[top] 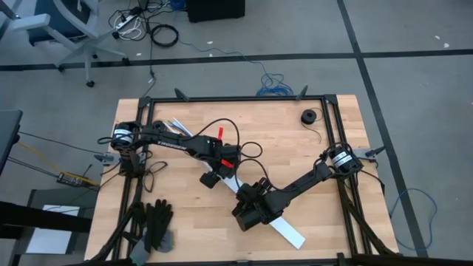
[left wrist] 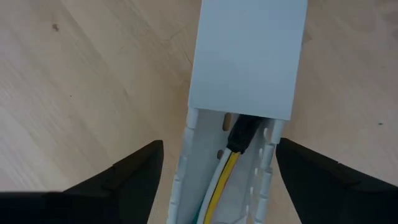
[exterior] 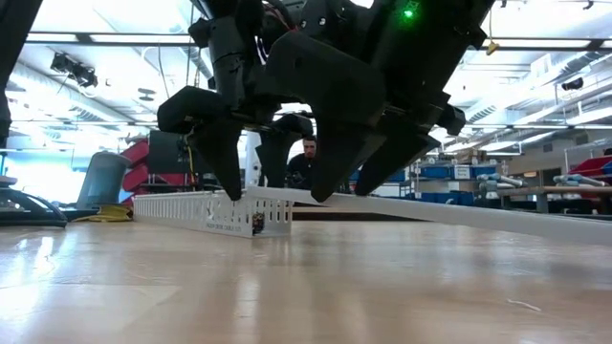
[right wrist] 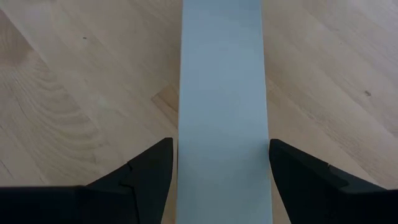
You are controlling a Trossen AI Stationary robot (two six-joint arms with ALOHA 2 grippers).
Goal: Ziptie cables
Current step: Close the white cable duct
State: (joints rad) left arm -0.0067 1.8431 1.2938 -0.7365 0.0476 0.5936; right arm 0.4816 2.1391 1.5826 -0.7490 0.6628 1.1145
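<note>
Near the middle of the bench (top: 340, 133), the left gripper (left wrist: 217, 180) is being held with its fingers (left wrist: 134, 171) spread wide on either side of the white slotted channel (left wrist: 264, 155), gripping nothing. The cables (left wrist: 225, 177), yellow and white with a dark plug end, are lying inside that channel, just under the edge of its white cover (left wrist: 249, 56). Toward the bench's front edge, the right gripper (right wrist: 221, 171) is being held over the same cover with fingers parted beside it, gripping nothing.

Lighting bright and even from ceiling fixtures. Glare streaks the table (exterior: 316, 287) in the low view (arms above it silhouetted); background beyond it soft.
</note>
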